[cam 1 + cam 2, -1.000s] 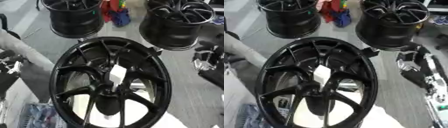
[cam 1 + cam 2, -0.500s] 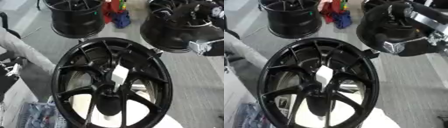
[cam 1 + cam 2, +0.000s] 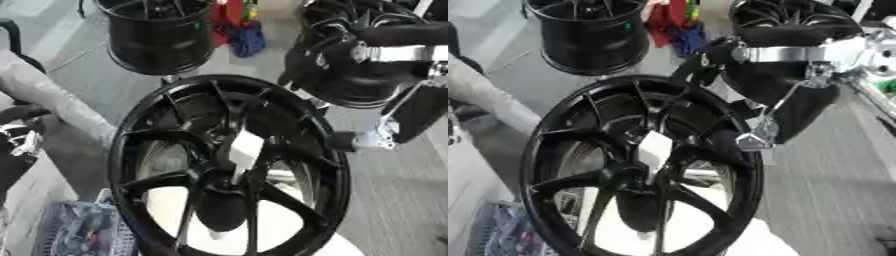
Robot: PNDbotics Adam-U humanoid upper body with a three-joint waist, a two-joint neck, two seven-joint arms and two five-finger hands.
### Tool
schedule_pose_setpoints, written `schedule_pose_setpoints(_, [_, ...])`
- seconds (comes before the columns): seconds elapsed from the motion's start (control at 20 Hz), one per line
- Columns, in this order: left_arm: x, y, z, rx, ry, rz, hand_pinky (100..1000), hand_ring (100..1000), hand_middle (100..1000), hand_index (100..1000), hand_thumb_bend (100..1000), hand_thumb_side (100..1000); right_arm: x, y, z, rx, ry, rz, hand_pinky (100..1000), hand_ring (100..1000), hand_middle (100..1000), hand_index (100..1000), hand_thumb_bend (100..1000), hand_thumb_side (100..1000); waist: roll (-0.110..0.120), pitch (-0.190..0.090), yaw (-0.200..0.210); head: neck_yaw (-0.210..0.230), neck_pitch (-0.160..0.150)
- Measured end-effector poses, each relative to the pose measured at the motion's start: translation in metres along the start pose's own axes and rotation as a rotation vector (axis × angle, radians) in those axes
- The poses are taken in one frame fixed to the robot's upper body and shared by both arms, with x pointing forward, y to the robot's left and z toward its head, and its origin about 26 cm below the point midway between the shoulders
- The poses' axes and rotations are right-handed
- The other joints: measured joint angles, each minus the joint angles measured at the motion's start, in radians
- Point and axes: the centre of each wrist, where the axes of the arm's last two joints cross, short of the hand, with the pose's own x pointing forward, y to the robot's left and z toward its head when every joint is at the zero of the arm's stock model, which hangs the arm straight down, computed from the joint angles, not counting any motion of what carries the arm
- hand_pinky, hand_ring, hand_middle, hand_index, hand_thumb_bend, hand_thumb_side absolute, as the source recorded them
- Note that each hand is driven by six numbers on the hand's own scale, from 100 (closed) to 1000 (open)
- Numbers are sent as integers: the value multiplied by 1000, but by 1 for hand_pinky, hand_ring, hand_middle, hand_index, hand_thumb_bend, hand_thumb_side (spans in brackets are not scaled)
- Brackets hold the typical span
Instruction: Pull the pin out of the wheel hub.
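Grey floor fills the background, w/ two more black rims standing at the top of the frame: one upper left (image 3: 157, 32), one upper right (image 3: 350, 60), and a red-and-blue bundle (image 3: 238, 27) between them.

We see the big black wheel hub (image 3: 229, 165) in the centre, spoked, taking up most of the lower frame. A white tag (image 3: 246, 148) sits on the spokes just above the hub centre; no writing on it that we can read, and no brand or lettering shows on any rim. The pin itself we can't pick out for certain; a thin pale stem runs down from the tag toward the hub centre.

Our right arm comes in from the upper right, black w/ a silver joint band. The right hand (image 3: 697, 70) shows as dark fingers hanging down over the upper rim of the wheel hub, in the upper middle of the right eye view; whether they're spread or curled we can't tell.

Lower left corner: a plastic basket (image 3: 83, 230) w/ bluish and red bits. A grey padded bar (image 3: 48, 102) slants along the left edge.
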Motion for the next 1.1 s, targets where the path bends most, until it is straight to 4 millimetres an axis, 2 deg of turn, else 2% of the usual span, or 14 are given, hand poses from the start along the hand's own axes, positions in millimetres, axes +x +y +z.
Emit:
schedule_pose_setpoints(0.65, [0,0,0,-13,-2,-3,648,658,746,801,309,337,-14,-2,-38,37,-14,-2,810,813,848,931,348,271,1,1,11,-11,0])
schedule_pose_setpoints(1.1, [1,-2,0,-22,-3,-2,648,659,746,801,307,337,-26,4,-61,52,-17,-4,809,809,839,932,323,280,1,4,16,-16,0])
